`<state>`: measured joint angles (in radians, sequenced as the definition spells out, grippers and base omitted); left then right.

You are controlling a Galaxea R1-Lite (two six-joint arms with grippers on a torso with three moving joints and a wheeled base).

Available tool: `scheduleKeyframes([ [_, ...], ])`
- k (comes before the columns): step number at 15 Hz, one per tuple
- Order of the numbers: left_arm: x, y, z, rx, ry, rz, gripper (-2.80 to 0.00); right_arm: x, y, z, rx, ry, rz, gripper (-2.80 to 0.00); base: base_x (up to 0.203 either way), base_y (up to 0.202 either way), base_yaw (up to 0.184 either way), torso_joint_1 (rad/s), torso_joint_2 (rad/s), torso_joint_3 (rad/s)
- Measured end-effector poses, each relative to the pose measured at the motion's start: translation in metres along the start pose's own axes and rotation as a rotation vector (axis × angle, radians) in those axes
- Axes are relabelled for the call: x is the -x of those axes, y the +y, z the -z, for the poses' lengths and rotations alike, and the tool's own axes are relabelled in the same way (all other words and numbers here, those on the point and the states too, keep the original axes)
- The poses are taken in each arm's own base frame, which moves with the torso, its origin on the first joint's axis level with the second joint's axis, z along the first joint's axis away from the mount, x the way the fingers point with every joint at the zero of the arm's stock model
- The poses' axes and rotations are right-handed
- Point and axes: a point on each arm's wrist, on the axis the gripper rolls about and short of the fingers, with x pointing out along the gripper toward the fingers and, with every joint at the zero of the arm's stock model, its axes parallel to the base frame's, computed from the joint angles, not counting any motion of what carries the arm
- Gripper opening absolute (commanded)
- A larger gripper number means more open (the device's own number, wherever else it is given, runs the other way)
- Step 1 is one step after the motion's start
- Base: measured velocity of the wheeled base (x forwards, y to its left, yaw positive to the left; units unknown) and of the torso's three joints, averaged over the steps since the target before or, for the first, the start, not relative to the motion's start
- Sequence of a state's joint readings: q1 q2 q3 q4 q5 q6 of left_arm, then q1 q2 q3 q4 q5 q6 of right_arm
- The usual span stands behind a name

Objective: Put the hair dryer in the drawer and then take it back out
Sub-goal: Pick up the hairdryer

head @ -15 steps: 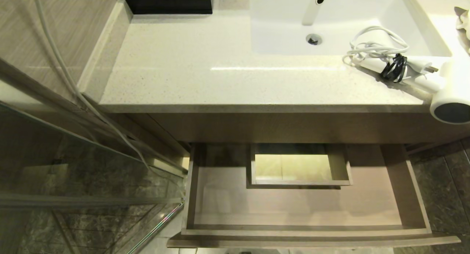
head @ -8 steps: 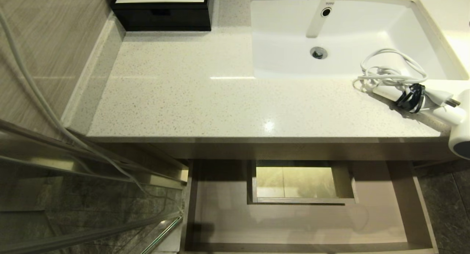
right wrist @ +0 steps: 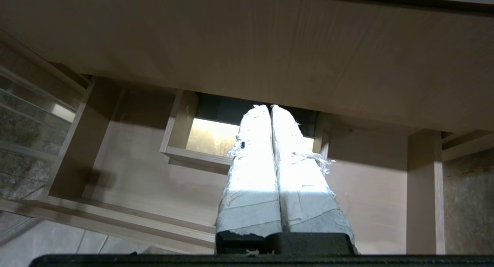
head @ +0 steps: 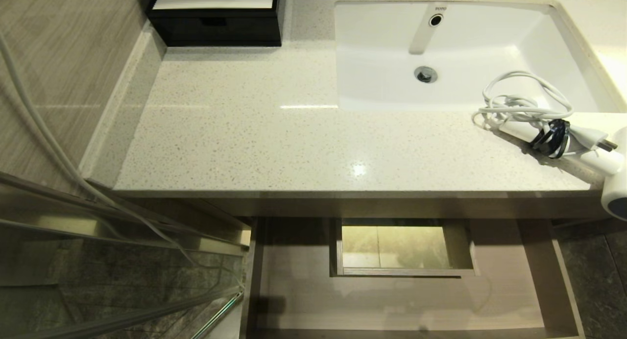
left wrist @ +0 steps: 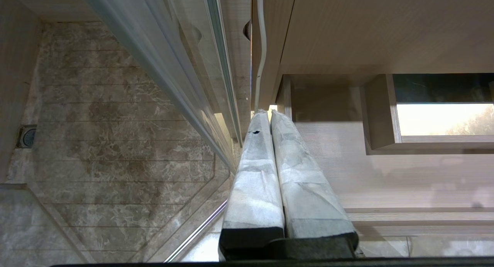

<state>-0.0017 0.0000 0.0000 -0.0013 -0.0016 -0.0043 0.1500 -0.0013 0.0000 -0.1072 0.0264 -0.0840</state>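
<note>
**Drawer open, dryer on the counter**

I see the speckled countertop (head: 274,133) with its white sink (head: 490,45). Under it the drawer (head: 303,295) stands pulled out, nothing inside but its boxed notch (head: 404,270). The hair dryer (head: 600,160) lies on the counter's right front corner, its barrel past the edge, its cord looping over the sink rim. My left gripper (left wrist: 270,114) and right gripper (right wrist: 270,108) hang low by the drawer, both pressed closed with nothing between the fingers.

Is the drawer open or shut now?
Open: the drawer stands pulled out below the counter, its bare inside showing.
</note>
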Motion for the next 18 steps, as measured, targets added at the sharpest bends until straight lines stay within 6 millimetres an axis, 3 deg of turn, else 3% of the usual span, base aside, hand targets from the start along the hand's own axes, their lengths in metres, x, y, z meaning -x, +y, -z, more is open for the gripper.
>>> scheduleKeyframes([
  [3,0.000,0.000,0.000,0.000,0.000,0.000,-2.80,0.000,0.000,0.000,0.006,0.006,0.001,-2.80,0.000,0.000,0.000,0.000,0.00,0.000],
  [5,0.000,0.000,0.000,0.000,0.000,0.000,-2.80,0.008,-0.002,-0.027,0.010,-0.049,0.015,-2.80,0.000,0.000,0.000,0.000,0.00,0.000],
  [7,0.000,0.000,0.000,0.000,0.000,-0.001,-2.80,0.036,-0.007,-0.089,0.011,-0.179,0.042,-2.80,0.000,0.000,0.000,0.000,0.00,0.000],
  [9,0.000,0.000,0.000,0.000,0.000,0.000,-2.80,0.077,-0.012,-0.160,0.009,-0.284,0.059,-2.80,0.000,0.000,0.000,0.000,0.00,0.000],
  [11,0.000,0.000,0.000,0.000,0.000,-0.001,-2.80,0.093,-0.016,-0.212,0.005,-0.246,0.066,-2.80,0.000,0.000,0.000,0.000,0.00,0.000],
  [13,0.000,0.000,0.000,0.000,0.000,-0.001,-2.80,0.069,-0.021,-0.247,0.001,-0.075,0.063,-2.80,0.000,0.000,0.000,0.000,0.00,0.000],
  [15,0.000,0.000,0.000,0.000,0.000,0.000,-2.80,0.026,-0.026,-0.267,-0.019,0.108,0.054,-2.80,0.000,0.000,0.000,0.000,0.00,0.000],
  [16,0.000,0.000,0.000,0.000,0.000,0.000,-2.80,0.007,-0.028,-0.273,-0.027,0.177,0.048,-2.23,0.000,0.000,0.000,0.000,0.00,0.000],
  [17,0.000,0.000,0.000,0.000,0.000,0.000,-2.80,-0.009,-0.029,-0.277,-0.024,0.225,0.037,0.00,0.000,0.000,0.000,0.000,0.00,0.000],
  [18,0.000,0.000,0.000,0.000,0.000,0.000,-2.80,-0.030,-0.028,-0.280,-0.018,0.261,0.022,0.00,0.000,0.000,0.000,0.000,0.00,0.000],
])
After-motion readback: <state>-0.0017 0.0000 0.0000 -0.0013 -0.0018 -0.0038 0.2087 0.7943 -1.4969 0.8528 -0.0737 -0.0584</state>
